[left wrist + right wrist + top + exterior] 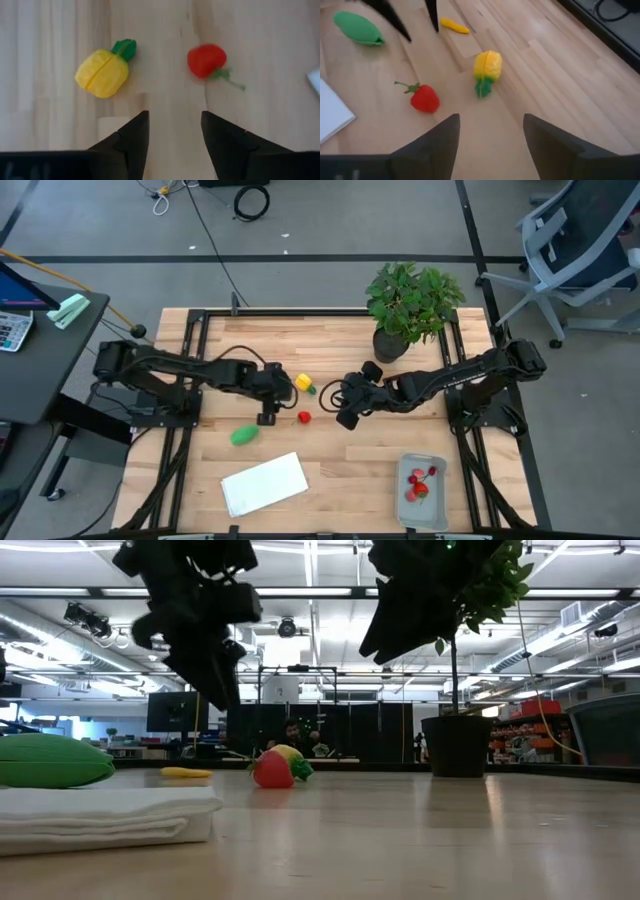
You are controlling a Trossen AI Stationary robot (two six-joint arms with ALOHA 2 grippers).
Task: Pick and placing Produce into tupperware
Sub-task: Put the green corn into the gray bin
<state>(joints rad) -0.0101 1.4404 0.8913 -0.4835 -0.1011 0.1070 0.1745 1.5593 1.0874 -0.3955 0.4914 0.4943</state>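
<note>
**Inspector:** Folded white sheet [100,812] lies nearest the low camera, with the green oval [50,760] just behind it. From above, the sheet sits by the table's [330,340] near edge, left of centre, and the green piece [244,436] rests a little farther in.

**Clerk:** And the container?

**Inspector:** Pale grey-blue container [423,516] sits at the near right corner. It holds red strawberry-like pieces [419,484]; I cannot give an exact count. That part of the work appears done.

**Clerk:** What remains outside it?

**Inspector:** Four pieces, as far as I can tell. A red strawberry [425,98] and a yellow piece with a green leaf [487,68] lie close together near the table's centre. A slim yellow piece [453,25] lies farther toward the left side, and the green oval is untouched.

**Clerk:** State of the arms?

**Inspector:** Left claw [174,131] hangs above the centre, fingers moderately parted and holding nothing, with the strawberry and leafed yellow piece just ahead of it. Right claw [491,131] hovers just right of centre, partly open and empty, facing the same two pieces.

**Clerk:** Progress, in your judgement?

**Inspector:** Partly complete. Either claw is placed to take the strawberry next.
</note>
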